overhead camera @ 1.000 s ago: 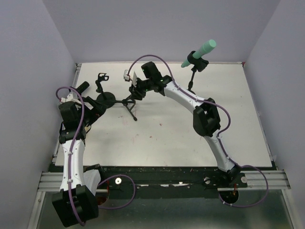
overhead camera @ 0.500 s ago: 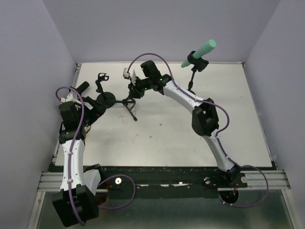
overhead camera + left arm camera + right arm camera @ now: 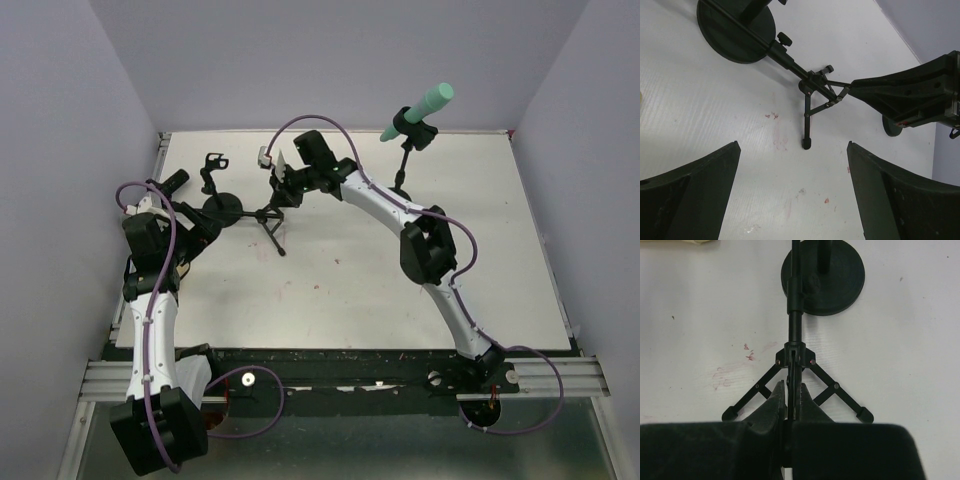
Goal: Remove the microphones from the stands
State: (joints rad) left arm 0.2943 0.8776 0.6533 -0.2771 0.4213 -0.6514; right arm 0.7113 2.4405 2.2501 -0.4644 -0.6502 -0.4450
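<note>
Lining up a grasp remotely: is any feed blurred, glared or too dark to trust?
Top external: even soft light, sharp, no glare on the table. Left wrist: tripod stand crisp, left gripper dark and soft-edged. Right wrist: right gripper a black mass along the bottom, the stand shaft it grips clear.

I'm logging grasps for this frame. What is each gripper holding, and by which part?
The right gripper is shut on the small black tripod stand, clamping its central shaft. The left gripper is open and holds nothing.
</note>
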